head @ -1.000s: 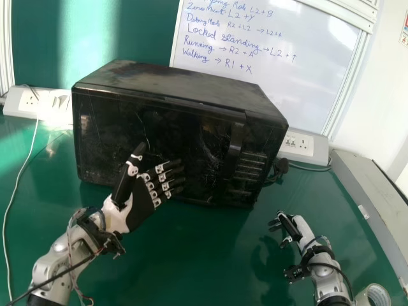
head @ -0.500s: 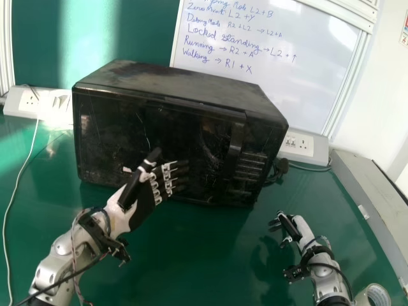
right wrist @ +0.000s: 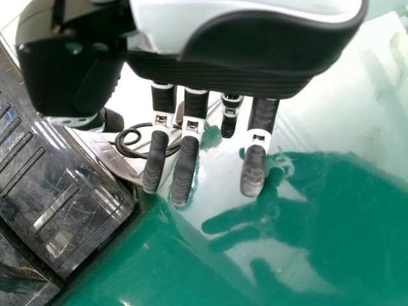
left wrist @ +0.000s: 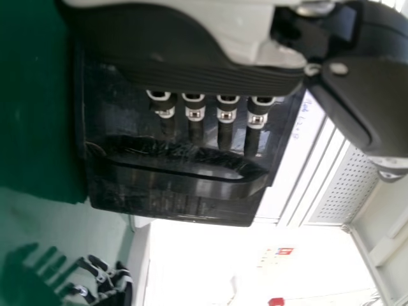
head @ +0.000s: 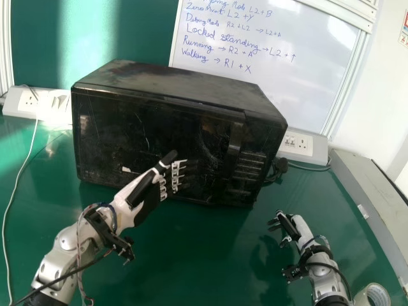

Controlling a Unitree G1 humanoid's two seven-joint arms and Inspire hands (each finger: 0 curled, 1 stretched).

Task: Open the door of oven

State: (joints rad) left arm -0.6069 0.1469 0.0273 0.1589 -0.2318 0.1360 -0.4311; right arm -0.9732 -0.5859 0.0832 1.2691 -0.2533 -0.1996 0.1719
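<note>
Black oven (head: 127, 137) | left hand (head: 148, 203): open, thumb uppermost, fingers toward handle (head: 235, 137) | right hand (head: 300, 225): loosely open, over table (head: 197, 255)

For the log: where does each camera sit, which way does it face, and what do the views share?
Head view: on the robot's head, looking forward and down at the microwave oven on the green table; both arms show, with left hand and right hand.
Left wrist view: at the left wrist, looking past the left hand at the oven's front; the right hand shows farther off.
Right wrist view: at the right wrist, looking past the right hand at table and oven.
Head and left wrist views share the door handle.
</note>
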